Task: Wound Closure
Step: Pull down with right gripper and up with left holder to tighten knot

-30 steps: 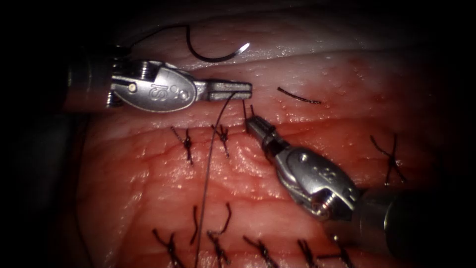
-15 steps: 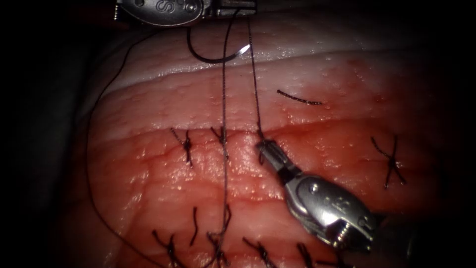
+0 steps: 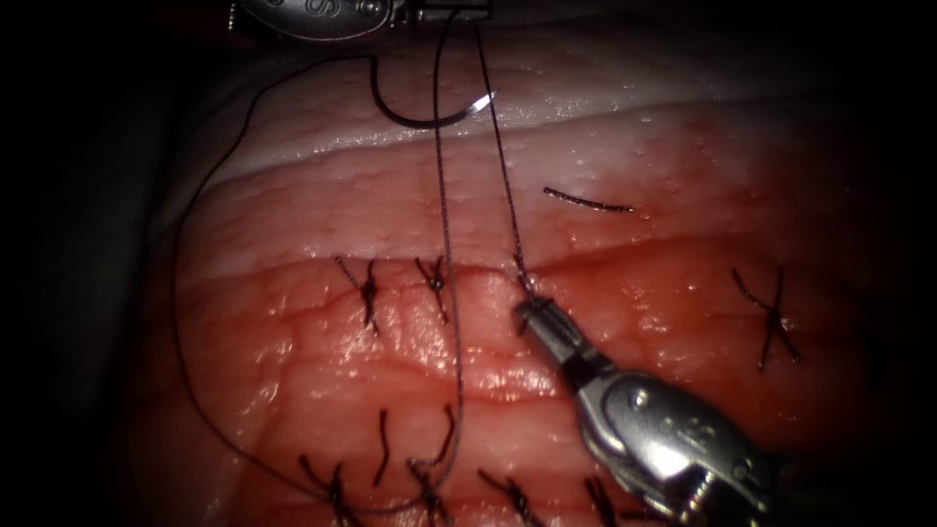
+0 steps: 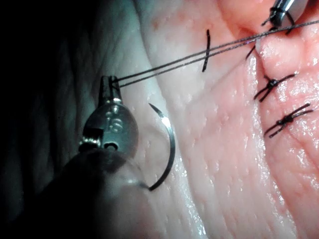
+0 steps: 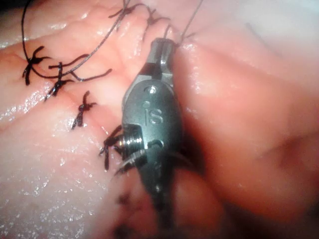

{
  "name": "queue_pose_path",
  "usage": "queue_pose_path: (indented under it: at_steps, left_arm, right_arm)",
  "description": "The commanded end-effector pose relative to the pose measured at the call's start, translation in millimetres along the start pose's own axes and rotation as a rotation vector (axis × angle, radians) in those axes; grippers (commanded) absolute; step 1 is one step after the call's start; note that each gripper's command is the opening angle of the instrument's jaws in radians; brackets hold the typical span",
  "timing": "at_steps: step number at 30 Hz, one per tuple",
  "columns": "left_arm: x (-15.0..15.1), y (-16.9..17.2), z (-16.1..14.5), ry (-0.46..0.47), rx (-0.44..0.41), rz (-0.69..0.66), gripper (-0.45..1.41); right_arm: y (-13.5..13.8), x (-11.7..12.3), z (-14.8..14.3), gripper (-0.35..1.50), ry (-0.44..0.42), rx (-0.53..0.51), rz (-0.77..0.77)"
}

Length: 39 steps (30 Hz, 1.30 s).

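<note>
Both hands [image 3: 459,12] [image 3: 527,310] grip thread [image 3: 444,195]; needle [image 3: 429,115] free.

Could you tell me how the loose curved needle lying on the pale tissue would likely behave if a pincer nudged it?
The needle looks thin, rigid steel, so it would probably keep its curve and slide or pivot. The tissue glistens, suggesting little grip. Its trailing thread looks limp and might drag slightly.

Place: a surgical training bench, lit by an endoscope against dark surroundings.
Practice material: a slab of tissue [image 3: 390,342], pale and fatty at one edge, wet with red fluid [image 3: 634,283].
Evidence of suturing drills: rows of knotted stitches [image 3: 369,293], a loose cut end of thread [image 3: 589,201].
Instruments: steel wristed needle drivers [image 3: 673,439] and a curved needle [image 3: 420,115].
</note>
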Motion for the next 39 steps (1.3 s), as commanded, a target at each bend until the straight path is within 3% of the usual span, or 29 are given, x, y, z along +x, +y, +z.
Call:
queue_pose_path:
  at_steps: [1, 13, 21, 25, 39]
  left_arm:
    - [-0.3, -0.5, 0.7, 0.002, 0.005, 0.001, -0.45]
    - [-1.3, -3.5, 0.0, -0.023, 0.092, -0.039, -0.45]
    - [-2.5, -3.7, 0.0, -0.033, 0.107, -0.033, -0.45]
    - [-2.6, -3.8, 0.0, -0.034, 0.107, -0.040, -0.45]
    - [-4.5, -6.6, 1.1, -0.044, 0.152, -0.028, -0.45]
  right_arm:
    - [-0.4, -0.6, 0.8, -0.35, 0.000, 0.001, 0.001]
    - [-0.5, -1.1, 0.7, -0.35, -0.008, 0.019, 0.008]
    - [-0.6, -1.1, 0.7, -0.35, -0.010, 0.039, -0.023]
    - [-0.3, -0.8, 1.0, -0.35, 0.053, 0.087, -0.178]
    - [0.3, -0.8, 1.9, -0.35, 0.089, 0.160, -0.272]
